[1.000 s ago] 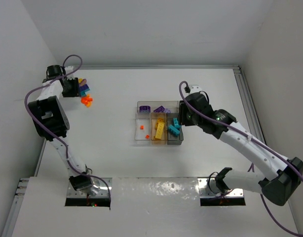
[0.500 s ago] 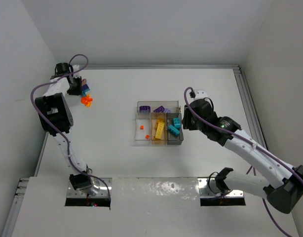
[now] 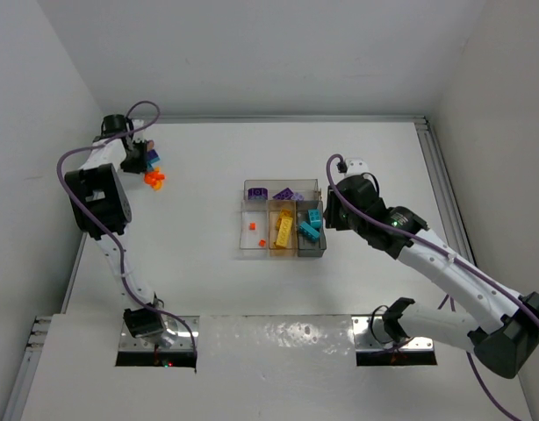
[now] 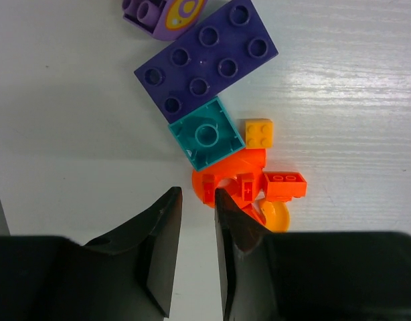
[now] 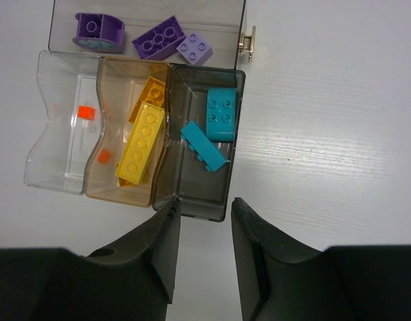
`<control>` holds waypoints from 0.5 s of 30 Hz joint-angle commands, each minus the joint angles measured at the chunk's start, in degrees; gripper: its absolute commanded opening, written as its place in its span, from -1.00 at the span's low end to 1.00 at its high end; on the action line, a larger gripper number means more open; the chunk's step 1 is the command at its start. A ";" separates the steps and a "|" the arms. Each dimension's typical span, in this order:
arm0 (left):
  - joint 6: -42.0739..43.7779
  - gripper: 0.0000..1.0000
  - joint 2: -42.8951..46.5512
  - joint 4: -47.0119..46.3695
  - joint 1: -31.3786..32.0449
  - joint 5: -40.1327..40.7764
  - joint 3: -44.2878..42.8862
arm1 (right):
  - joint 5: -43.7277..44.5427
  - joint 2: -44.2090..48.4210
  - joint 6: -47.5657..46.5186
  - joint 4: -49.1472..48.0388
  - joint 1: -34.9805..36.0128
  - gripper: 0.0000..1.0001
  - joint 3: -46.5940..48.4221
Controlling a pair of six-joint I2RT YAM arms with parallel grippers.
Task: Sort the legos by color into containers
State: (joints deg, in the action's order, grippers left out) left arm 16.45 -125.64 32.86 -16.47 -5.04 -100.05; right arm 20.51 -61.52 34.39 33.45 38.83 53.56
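We read the left gripper (image 4: 197, 224) as lining up a pick. It hangs over the loose legos (image 3: 151, 171) near the far left corner of the worktop (image 3: 199, 289), its jaws a narrow gap apart with nothing between them and the tips just short of the orange pieces (image 4: 249, 186). We judge that the narrow opening suits bricks this small. Beyond the orange cluster and touching it sits a teal brick (image 4: 207, 137) (hollow underside up, one corner toward the fingers), with a tiny yellow brick (image 4: 259, 132) just beside it. The purple plate (image 4: 205, 57) lies flat, studs up, and its long axis runs diagonally across the wrist view, from lower left to upper right.

The right gripper (image 5: 204, 217) hovers over the tray (image 5: 55, 170) in the middle of the worktop, jaws apart and empty, above the near wall of the dark bin (image 5: 192, 190) that holds the teal bricks. We think it is probably parked there, out of the way. The long yellow brick (image 5: 140, 144) lies lengthwise in the middle bin, its axis running roughly from the near edge to the far edge.
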 commanded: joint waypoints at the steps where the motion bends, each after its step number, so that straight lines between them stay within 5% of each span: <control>1: 0.25 -0.51 -0.66 0.18 0.03 -0.85 0.03 | 1.11 -0.01 -0.82 -0.93 0.28 -0.27 1.55; 15: 0.25 -0.53 0.23 -3.68 0.03 0.91 3.47 | 1.11 -0.27 -0.99 -0.85 0.28 -0.27 1.90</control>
State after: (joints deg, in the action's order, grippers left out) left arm 16.45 -126.02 32.73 -16.47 -5.04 -95.55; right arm 20.84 -61.58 34.15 33.47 38.83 53.58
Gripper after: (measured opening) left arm 0.238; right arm 0.362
